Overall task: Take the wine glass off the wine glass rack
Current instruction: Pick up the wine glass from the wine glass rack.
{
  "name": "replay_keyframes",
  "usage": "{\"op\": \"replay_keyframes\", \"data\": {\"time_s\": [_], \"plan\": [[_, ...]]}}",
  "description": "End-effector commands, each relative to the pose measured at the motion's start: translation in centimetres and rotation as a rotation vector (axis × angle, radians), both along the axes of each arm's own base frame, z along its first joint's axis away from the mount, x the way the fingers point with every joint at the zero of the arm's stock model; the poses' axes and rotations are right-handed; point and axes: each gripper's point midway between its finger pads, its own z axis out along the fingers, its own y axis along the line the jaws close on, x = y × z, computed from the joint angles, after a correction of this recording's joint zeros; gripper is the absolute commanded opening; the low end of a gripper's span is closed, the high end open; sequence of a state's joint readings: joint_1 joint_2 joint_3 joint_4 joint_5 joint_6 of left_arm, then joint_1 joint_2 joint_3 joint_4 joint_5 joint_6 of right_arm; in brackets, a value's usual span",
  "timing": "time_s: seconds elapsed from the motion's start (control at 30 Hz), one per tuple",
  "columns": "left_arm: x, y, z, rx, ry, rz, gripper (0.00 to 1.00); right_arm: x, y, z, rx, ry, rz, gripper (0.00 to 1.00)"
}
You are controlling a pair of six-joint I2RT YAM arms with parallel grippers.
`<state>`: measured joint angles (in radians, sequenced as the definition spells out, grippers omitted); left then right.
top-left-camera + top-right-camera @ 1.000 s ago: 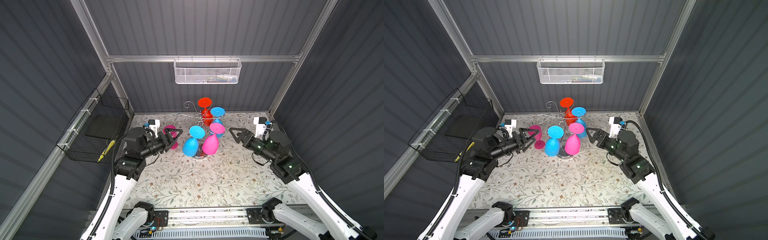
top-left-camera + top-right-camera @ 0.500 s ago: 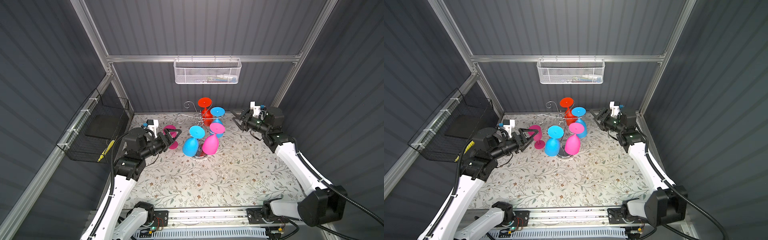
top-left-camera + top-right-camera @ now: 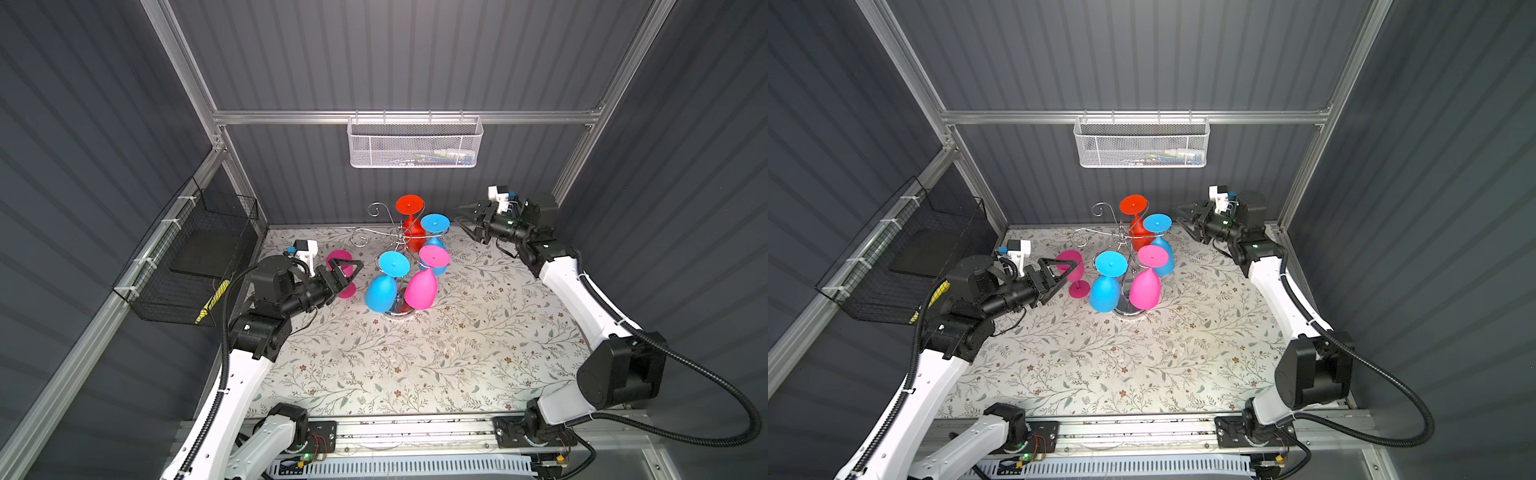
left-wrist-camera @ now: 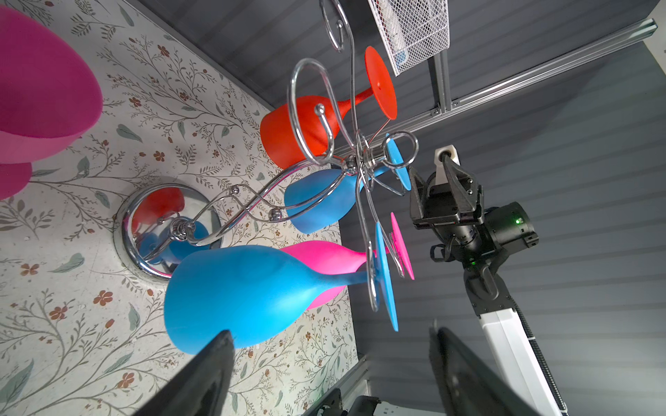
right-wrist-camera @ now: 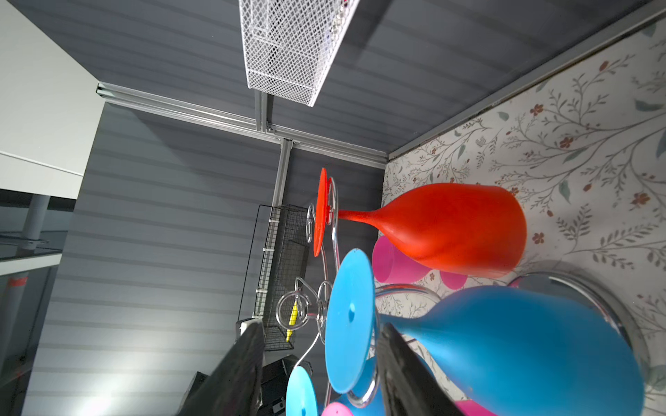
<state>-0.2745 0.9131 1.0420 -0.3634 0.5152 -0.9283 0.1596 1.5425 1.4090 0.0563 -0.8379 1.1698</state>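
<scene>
Gleaming curled chrome wine glass rack (image 4: 137, 248); left hand (image 3: 355, 273) spread; right hand (image 3: 457, 212) spread

Dark grey ribbed wall panels (image 3: 374, 54) close the space at the back and on both sides. They are held in a silver aluminium frame (image 3: 291, 117) of uprights, with a horizontal rail across the back wall. A white metal mesh basket (image 3: 415, 145) hangs from that rail; its small contents are too blurred to name. A black wire basket (image 3: 183, 266) is fixed with white ties to the left-hand wall rail and holds a yellow object (image 3: 212, 301) at one lower corner. The tabletop (image 3: 415, 365) has a cream cover printed with grey-green sprigs and small brown flowers, lit brightest along its front edge.
</scene>
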Motion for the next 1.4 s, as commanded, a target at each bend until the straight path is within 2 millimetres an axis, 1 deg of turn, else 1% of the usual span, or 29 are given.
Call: {"op": "replay_keyframes", "data": {"time_s": [0.0,0.3,0.57,0.73,0.9,0.97,1.07,1.37], "plan": [[-0.1,0.0,-0.7,0.026,0.003,-0.008,0.87,-0.2,0.4,0.6,0.004,-0.005,0.044,0.5],[-0.3,0.1,-1.0,0.029,0.009,-0.008,0.88,0.3,0.8,-0.4,0.004,0.026,0.07,0.47],[-0.3,0.1,-1.3,0.032,0.014,-0.008,0.88,1.0,1.3,-0.6,0.006,0.041,0.093,0.41],[-0.4,0.1,-1.1,0.033,0.007,-0.008,0.88,1.5,1.8,-0.9,0.005,0.049,0.104,0.37],[-0.4,0.1,-1.1,0.033,0.009,-0.009,0.88,1.6,2.3,-1.2,0.004,0.058,0.115,0.34],[-0.3,0.1,-1.1,0.034,0.01,-0.008,0.88,1.6,2.5,-1.2,0.004,0.059,0.118,0.33],[-0.4,0.1,-1.1,0.033,0.009,-0.007,0.88,1.5,2.7,-1.2,0.004,0.058,0.125,0.27],[-0.6,0.2,-1.1,0.032,0.013,-0.007,0.88,1.4,3.2,-1.3,0.003,0.063,0.135,0.19]]}}
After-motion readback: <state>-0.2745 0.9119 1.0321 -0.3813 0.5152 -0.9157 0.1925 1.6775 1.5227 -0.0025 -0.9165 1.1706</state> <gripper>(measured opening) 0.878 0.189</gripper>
